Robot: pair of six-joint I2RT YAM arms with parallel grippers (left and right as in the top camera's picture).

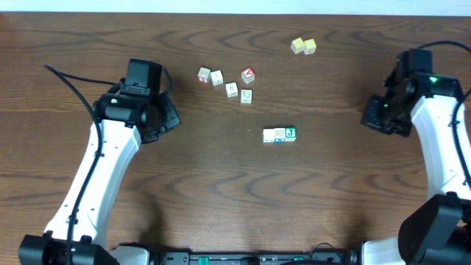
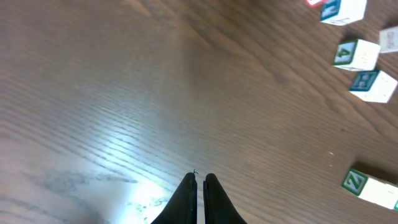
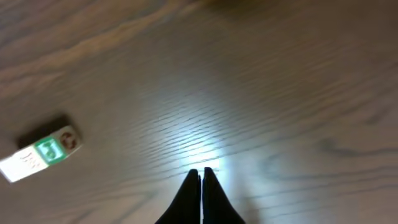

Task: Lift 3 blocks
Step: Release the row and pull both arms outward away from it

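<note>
The 3 blocks lie in a short row touching each other near the table's middle: the green-faced "J" block (image 1: 291, 133), a whitish marked block (image 1: 280, 134) and a nearly plain white block (image 1: 268, 135). My left gripper (image 1: 174, 121) is shut and empty, well to the left of the row. In the left wrist view its fingertips (image 2: 200, 179) meet over bare wood, and the row's end (image 2: 367, 188) shows at the lower right. My right gripper (image 1: 365, 118) is shut and empty, far right of the row. The right wrist view has the J block (image 3: 50, 150) far left of that gripper (image 3: 200, 171).
A loose group of lettered cubes lies behind the row, among them a red-faced cube (image 1: 248, 74) and cream cubes (image 1: 217, 77). Two pale yellow cubes (image 1: 303, 46) sit at the back. The dark wooden table (image 1: 221, 191) spreads between both arms.
</note>
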